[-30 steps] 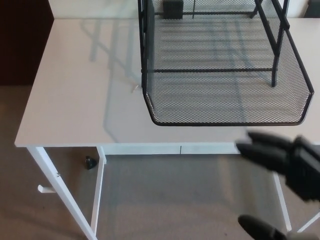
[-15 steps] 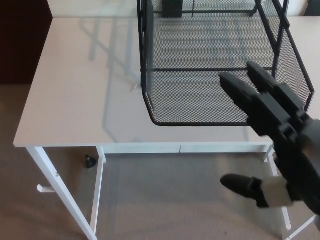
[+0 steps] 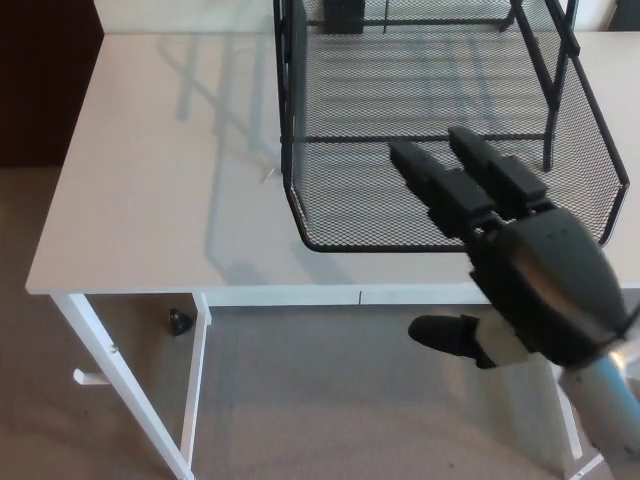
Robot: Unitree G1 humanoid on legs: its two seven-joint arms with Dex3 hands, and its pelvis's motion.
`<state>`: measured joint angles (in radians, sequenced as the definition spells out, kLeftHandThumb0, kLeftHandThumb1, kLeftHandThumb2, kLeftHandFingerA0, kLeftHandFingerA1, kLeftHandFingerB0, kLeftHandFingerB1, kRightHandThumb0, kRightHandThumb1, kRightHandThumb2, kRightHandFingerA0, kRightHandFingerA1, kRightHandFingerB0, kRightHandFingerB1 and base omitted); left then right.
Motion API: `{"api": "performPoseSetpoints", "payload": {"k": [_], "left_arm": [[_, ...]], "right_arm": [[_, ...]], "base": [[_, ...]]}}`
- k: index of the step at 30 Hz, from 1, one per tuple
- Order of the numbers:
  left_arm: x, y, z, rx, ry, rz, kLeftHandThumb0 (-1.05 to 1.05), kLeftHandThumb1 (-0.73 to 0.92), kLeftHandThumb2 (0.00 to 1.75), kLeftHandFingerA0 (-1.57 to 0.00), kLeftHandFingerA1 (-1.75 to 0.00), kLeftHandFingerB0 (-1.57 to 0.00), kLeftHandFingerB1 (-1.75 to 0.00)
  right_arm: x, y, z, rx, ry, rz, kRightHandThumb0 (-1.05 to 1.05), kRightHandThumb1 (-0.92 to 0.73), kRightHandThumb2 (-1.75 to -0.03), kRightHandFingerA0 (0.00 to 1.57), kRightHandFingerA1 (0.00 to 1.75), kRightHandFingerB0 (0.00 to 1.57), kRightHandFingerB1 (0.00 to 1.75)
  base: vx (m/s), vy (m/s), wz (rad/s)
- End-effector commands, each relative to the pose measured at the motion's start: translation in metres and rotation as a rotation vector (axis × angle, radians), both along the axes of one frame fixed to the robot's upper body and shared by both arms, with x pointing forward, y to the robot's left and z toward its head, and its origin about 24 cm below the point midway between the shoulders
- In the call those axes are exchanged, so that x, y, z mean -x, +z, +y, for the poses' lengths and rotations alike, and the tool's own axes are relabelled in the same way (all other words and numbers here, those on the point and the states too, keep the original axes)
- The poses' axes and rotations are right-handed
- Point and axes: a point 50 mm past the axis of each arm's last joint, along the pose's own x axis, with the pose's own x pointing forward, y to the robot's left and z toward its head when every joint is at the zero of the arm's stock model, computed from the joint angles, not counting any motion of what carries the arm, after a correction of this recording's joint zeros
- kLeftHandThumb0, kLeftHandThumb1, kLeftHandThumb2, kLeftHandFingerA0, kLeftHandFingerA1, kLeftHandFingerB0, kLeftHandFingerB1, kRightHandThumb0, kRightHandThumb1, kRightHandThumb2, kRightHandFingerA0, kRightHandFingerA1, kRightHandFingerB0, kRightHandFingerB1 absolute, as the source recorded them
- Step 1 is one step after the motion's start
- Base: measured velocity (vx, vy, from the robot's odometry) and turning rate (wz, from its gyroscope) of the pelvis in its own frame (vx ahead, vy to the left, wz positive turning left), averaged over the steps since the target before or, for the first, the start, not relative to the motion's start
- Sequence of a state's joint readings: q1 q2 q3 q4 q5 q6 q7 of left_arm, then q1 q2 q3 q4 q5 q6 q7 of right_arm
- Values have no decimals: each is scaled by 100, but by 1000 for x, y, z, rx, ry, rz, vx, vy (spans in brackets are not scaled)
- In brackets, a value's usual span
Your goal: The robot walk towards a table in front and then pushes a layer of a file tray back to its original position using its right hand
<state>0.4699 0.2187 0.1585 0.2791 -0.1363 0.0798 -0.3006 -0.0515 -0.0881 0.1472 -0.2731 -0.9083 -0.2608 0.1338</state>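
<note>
The pulled-out tray layer [image 3: 440, 190], black wire mesh, sits above the white worktop [image 3: 160, 170] with its rounded front rim jutting toward the robot, its sliding axis running straight away from the camera. The right hand [image 3: 500, 250] hovers at that front rim, its two fingers [image 3: 425, 175] spread apart, holding nothing, pointing forward over the mesh, thumb hanging below the worktop edge. The layer lies directly ahead of the fingers, so the push probably goes straight forward against the rim; the left hand is out of sight.

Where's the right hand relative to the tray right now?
In the head view, the right hand is at lower right, fingers extended over the front rim of the pulled-out file tray layer.
</note>
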Motion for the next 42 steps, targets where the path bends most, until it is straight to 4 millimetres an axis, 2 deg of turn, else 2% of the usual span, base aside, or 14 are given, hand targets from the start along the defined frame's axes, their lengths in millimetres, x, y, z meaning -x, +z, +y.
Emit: {"api": "performPoseSetpoints", "payload": {"k": [1, 20, 33, 37, 42], "left_arm": [[7, 2, 2, -42, -45, 44, -17, 59, 59, -28, -37, -24, -33], [6, 2, 0, -56, -93, 35, -23, 60, 61, -29, -38, -24, -34], [-1, 4, -2, -55, -107, 27, -22, 60, 60, -28, -38, -24, -34], [3, 1, -1, -16, -94, 44, -20, 60, 60, -26, -37, -23, -34], [3, 4, -2, -18, -96, 40, -21, 60, 60, -26, -38, -24, -34]], "right_arm": [[-33, -19, -9, 302, -249, 21, -71, -43, -79, 0, 0, 0, 11], [-69, -1, 6, 428, -336, -39, -80, -50, -83, 0, 0, 0, 6], [-91, 10, 15, 455, -369, -24, -78, -48, -82, 0, 0, 0, 5], [-96, 6, 17, 496, -370, 12, -77, -49, -81, 0, 0, 0, 6], [-105, 14, 21, 511, -370, 7, -80, -51, -83, 0, 0, 0, 3]], "base": [[0, 0, 0], [0, 0, 0], [0, 0, 0], [0, 0, 0], [0, 0, 0]]}}
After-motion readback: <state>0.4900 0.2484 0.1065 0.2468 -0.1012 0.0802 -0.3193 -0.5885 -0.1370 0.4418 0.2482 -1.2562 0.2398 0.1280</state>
